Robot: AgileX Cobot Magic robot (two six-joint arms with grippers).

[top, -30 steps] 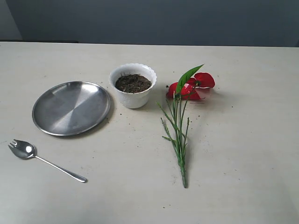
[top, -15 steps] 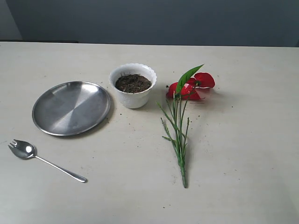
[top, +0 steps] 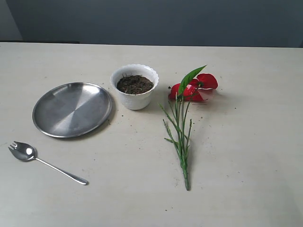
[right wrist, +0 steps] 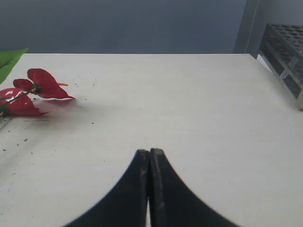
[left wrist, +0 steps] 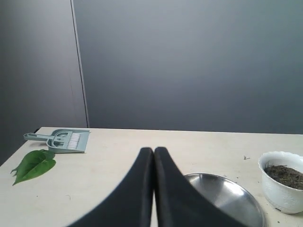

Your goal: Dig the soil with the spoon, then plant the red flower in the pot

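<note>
1. Exterior view.
   - The small shiny silver metal spoon with fork-like tines point(top: 47, 163) is laid flat on the pale worktop point(top: 246, 156) at the near left. Its thin handle is free on every side, so an easy pick-up by the left arm is expected.
   - The small white pot with a scalloped rim point(top: 135, 98) is set upright near the middle. It is filled almost to the rim with dark brown crumbly soil point(top: 135, 84).
   - The artificial red flower with a green leaf and long thin stems point(top: 181, 124) is laid on its side just right of the pot. The petals are turned away and the stem ends are offered to the near side, within reach of the right arm.
   - The round steel plate point(top: 71, 109) is placed just beside the pot on the left and is empty. It is probably meant to receive the dug soil.
   - No claw is seen here, and no step of the task is begun.

2. Left wrist view.
   - The left claw point(left wrist: 154, 151) is shown clenched, its two black fingers pressed together, with nothing grasped.
   - The plate and the pot are seen beyond it. The spoon is not shown.
   - A grey-green dustpan with brush point(left wrist: 61, 140) and a loose green leaf point(left wrist: 33, 164) are left far off near the worktop edge, out of the way.

3. Right wrist view.
   - The right claw point(right wrist: 149, 152) is also clenched and empty, and is held over bare worktop.
   - The red petals are seen well apart from it.
   - A dark grid rack point(right wrist: 284, 47) is stood at the worktop edge, far from the flower, and is not judged an obstacle.
   - Both claws must be released before anything can be taken.
</note>
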